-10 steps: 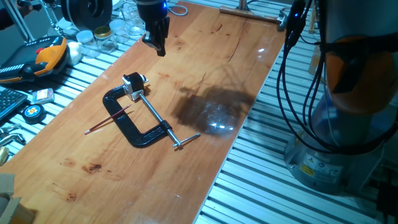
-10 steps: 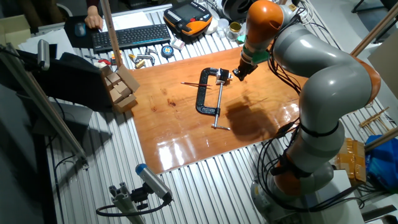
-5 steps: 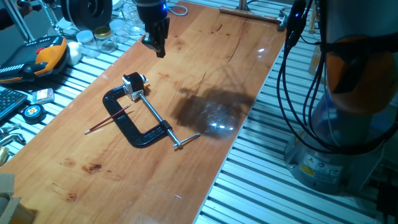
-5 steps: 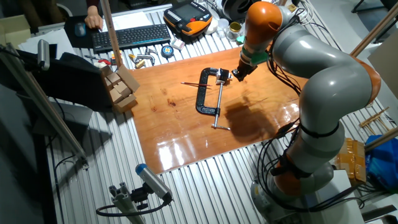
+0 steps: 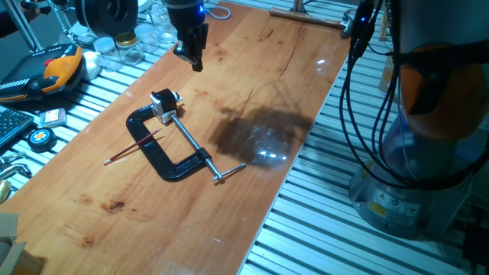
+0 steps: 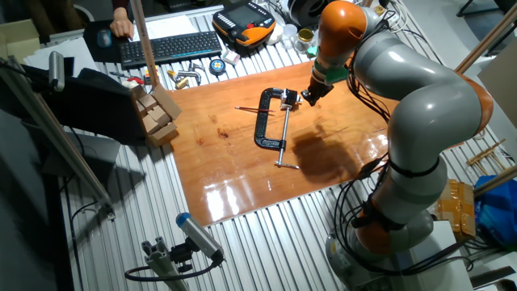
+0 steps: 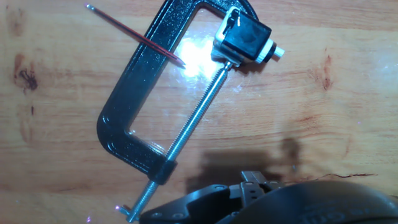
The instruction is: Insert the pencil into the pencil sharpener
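Observation:
The pencil (image 5: 131, 147) is a thin dark red stick lying on the wooden table, with its inner end passing over the black C-clamp's frame. It also shows in the other fixed view (image 6: 246, 110) and in the hand view (image 7: 134, 34). The pencil sharpener (image 5: 163, 103), a small black and white block, sits in the clamp's mouth at the end of the silver screw rod (image 7: 193, 118); it also shows in the hand view (image 7: 245, 40). My gripper (image 5: 196, 61) hangs above the table beyond the sharpener, apart from it. Its fingers look closed together and hold nothing.
Left of the board lie an orange and black pendant (image 5: 57, 65), glass jars (image 5: 126, 42) and a tape measure (image 5: 40, 137). A keyboard (image 6: 170, 47) and wooden blocks (image 6: 157, 113) show in the other fixed view. A metal bar (image 5: 306, 17) lies at the board's far end.

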Tool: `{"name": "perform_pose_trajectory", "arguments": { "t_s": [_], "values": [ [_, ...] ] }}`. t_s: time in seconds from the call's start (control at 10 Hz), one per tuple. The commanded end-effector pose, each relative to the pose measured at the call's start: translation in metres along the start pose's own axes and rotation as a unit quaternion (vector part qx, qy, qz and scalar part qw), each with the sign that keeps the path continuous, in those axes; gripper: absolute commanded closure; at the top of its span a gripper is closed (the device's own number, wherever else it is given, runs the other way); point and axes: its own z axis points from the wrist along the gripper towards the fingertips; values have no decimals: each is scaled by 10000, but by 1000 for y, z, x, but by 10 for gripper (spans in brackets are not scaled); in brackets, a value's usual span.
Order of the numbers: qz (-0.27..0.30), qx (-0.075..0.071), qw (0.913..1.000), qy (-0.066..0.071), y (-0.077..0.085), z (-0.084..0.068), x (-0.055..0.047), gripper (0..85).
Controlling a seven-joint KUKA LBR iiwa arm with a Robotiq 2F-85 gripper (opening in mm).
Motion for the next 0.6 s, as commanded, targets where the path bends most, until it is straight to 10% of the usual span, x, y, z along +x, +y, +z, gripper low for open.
{"name": "perform_pose_trajectory", "arguments": {
  "t_s": [0.0, 0.5],
  "values": [
    [58, 11, 10000, -20, 1, 2, 0, 850],
    [342, 61, 9993, -118, 12, 17, -2, 850]
  ]
}}
